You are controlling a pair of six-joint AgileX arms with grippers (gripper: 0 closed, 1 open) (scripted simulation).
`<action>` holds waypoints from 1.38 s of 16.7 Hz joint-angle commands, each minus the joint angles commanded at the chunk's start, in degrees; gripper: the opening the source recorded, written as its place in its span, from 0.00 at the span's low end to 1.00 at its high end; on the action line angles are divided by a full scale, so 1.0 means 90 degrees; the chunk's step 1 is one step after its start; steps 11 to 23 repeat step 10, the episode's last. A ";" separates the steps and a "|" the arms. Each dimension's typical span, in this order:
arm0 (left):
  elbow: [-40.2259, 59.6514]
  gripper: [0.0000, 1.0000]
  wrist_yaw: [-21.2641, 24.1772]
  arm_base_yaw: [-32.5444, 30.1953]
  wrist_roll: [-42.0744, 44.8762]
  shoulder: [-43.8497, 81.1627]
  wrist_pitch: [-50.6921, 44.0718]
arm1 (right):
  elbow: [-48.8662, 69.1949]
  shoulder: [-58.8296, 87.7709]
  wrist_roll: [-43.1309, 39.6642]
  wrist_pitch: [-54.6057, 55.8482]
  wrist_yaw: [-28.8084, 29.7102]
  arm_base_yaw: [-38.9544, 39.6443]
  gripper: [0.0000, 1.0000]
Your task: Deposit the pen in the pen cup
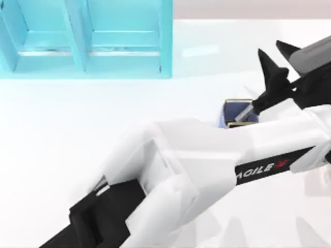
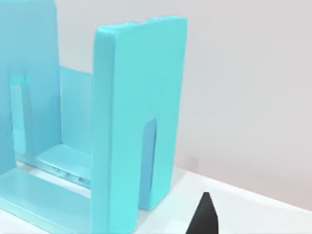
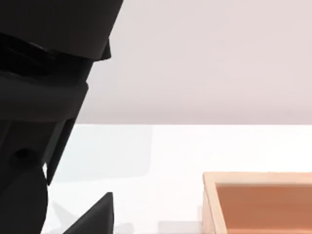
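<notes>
The pen cup (image 1: 230, 110), blue-violet with a thin gold rim, stands right of the table's middle, partly hidden behind my left arm. The pen (image 1: 243, 114), a thin pale grey stick, leans inside it with its upper end toward the right. My left gripper (image 1: 274, 51) hovers just beyond and right of the cup, its two black pointed fingers spread open and holding nothing. One of its fingertips (image 2: 205, 216) shows in the left wrist view. A dark part of my right gripper (image 3: 97, 217) shows low in the right wrist view.
A large turquoise shelf unit (image 1: 88, 41) fills the table's far left, and its end wall (image 2: 136, 122) is close to the left wrist camera. My white left arm (image 1: 176, 170) crosses the table's middle. A shallow wooden tray (image 3: 258, 195) lies ahead of the right wrist.
</notes>
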 joint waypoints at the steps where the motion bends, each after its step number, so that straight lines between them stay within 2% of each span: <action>1: 0.0000 0.75 0.0000 0.0000 0.0000 0.0000 0.0000 | 0.0000 0.0000 0.0000 0.0000 0.0000 0.0000 1.00; 4: 0.0000 0.98 0.0000 0.0000 0.0000 0.0000 0.0000 | 0.0000 0.0000 0.0000 0.0000 0.0000 0.0000 1.00; 5: 0.0000 1.00 0.0000 0.0000 0.0000 0.0000 0.0000 | 0.0000 0.0000 0.0000 0.0000 0.0000 0.0000 1.00; 23: 0.0000 1.00 0.0000 0.0000 0.0000 0.0000 0.0000 | 0.0000 0.0000 0.0000 0.0000 0.0000 0.0000 1.00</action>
